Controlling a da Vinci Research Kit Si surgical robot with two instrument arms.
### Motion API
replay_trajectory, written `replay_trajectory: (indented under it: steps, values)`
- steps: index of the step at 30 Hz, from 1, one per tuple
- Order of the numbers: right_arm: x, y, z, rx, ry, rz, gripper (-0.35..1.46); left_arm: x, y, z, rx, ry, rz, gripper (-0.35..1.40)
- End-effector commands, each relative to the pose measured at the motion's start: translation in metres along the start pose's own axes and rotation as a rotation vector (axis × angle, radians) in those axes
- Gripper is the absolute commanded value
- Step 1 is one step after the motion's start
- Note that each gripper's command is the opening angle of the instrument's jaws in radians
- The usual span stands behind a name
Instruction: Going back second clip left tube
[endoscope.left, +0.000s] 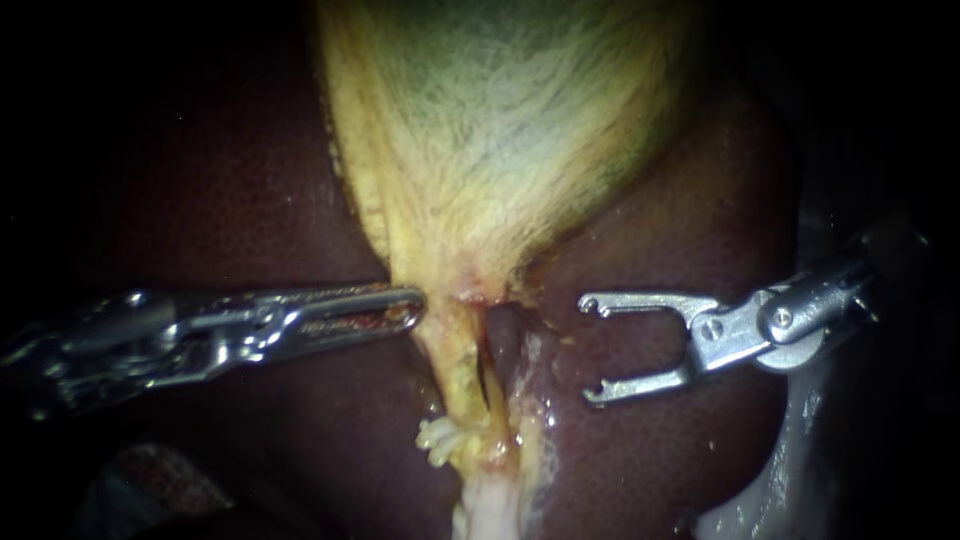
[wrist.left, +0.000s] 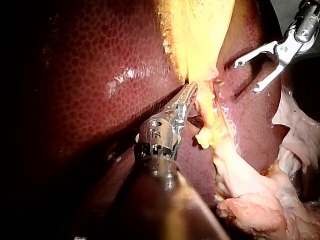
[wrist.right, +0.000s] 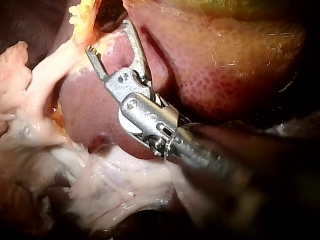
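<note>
Right of the pale yellow left tube (endoscope.left: 452, 365), my right instrument (endoscope.left: 592, 350) holds hooked steel jaws wide and empty over dark red liver (endoscope.left: 650, 230), clear for retreat. My left instrument (endoscope.left: 418, 303), jaws together, grips the tissue at the tube's top and pulls it left.

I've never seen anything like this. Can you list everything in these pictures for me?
liver: one, dark red, lying behind and around everything else.
gallbladder: one, yellow-green, upper middle of the endoscope view, narrowing downward to a neck.
tubes: seemingly two, yellowish, running down from the gallbladder's neck with a dark gap between them.
pale tissue: one ragged mass, whitish, where the tubes end.
left instrument: one, silver, coming in from the left, its tip gripping the gallbladder's neck.
right instrument: one, silver, coming in from the right, its jaws wide open and empty over the liver, beside the tubes.
</note>
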Motion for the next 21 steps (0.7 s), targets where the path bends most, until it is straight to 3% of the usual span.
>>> replay_trajectory:
  steps: [1,11,21]
  values:
    - [0.0000,0.0001,0.0000,0.001,0.000,-0.001,0.60,0.0003,0.0000,0.0006,0.005,0.004,-0.005,-0.05]
    - [0.0000,0.0000,0.0000,0.001,0.000,-0.007,0.60,0.0012,-0.0011,0.0018,0.022,0.013,-0.006,-0.05]
    - [0.0000,-0.0001,-0.0001,0.002,0.000,-0.007,0.60,0.0015,-0.0011,0.0027,0.027,0.016,-0.010,-0.05]
